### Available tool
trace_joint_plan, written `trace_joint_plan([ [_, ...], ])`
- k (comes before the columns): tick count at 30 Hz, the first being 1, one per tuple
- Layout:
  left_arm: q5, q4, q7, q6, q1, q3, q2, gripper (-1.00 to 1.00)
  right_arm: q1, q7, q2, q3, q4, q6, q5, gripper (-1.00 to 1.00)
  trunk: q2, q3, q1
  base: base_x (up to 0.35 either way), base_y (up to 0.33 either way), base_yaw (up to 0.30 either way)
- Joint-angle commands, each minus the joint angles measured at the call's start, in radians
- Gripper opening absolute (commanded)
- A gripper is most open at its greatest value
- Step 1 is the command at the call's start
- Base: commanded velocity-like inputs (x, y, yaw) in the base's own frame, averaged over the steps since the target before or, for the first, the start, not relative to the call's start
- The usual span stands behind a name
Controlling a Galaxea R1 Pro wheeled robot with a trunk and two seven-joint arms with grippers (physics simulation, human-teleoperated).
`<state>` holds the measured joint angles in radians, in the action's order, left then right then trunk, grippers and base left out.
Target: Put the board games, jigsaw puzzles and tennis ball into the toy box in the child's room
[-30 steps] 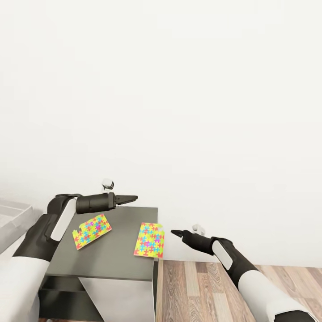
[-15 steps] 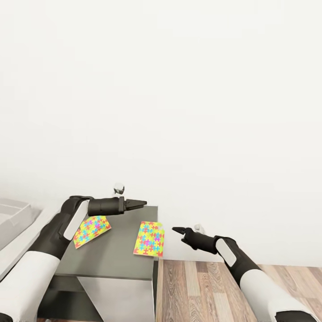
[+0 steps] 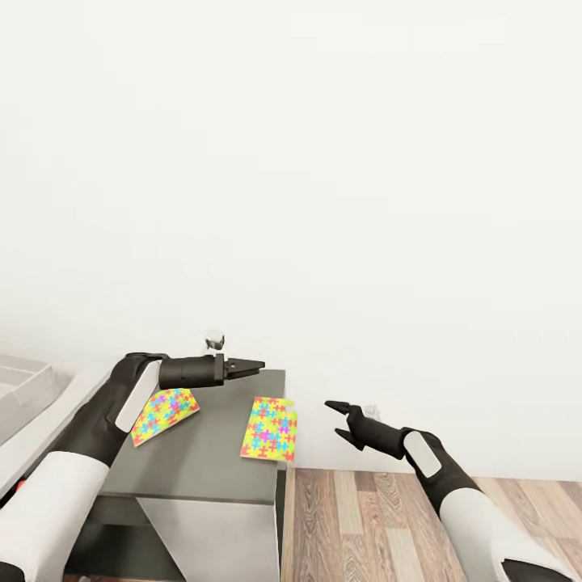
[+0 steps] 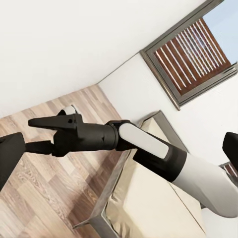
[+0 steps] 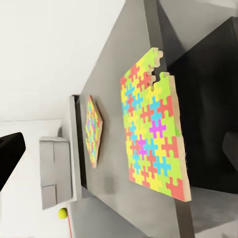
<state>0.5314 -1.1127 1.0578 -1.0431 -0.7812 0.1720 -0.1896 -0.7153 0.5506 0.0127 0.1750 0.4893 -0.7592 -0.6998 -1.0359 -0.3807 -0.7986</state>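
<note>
Both jigsaw puzzles (image 3: 165,414) (image 3: 270,428) are seen flat on the dark cabinet top (image 3: 202,469) at lower left, not yet boxed. The toy box (image 3: 20,388) sits at the left edge. The left gripper (image 3: 257,365) is spread open and empty; the right gripper (image 3: 336,419) is spread, empty, beside the nearer puzzle.

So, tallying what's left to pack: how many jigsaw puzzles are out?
2. Both lie flat on the dark cabinet top: one puzzle partly under the left arm, the other puzzle overhanging its right edge.
</note>
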Motion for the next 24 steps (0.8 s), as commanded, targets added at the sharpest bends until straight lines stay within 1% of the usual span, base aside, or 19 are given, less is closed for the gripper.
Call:
trace_joint_plan([
  [1,0.002,0.0,0.003,-0.004,-0.001,0.001,-0.001,1.0,0.001,0.003,-0.002,0.01,0.0,-0.006,0.0,1.0,-0.008,-0.004,-0.004,0.0,0.0,0.0],
  [8,0.009,0.001,0.008,-0.004,-0.001,-0.002,-0.007,1.0,0.008,0.009,-0.007,0.019,0.0,0.004,0.002,1.0,-0.057,-0.026,-0.031,0.0,0.0,0.0],
  [13,0.01,0.001,0.009,-0.004,-0.001,-0.001,-0.009,1.0,0.011,0.01,-0.005,0.03,0.0,0.014,0.003,1.0,-0.057,-0.026,-0.031,0.0,0.0,0.0],
  [24,0.01,-0.006,0.013,-0.004,-0.001,-0.004,-0.011,1.0,0.011,0.001,-0.003,0.035,-0.001,0.02,0.002,1.0,-0.057,-0.026,-0.031,0.0,0.0,0.0],
])
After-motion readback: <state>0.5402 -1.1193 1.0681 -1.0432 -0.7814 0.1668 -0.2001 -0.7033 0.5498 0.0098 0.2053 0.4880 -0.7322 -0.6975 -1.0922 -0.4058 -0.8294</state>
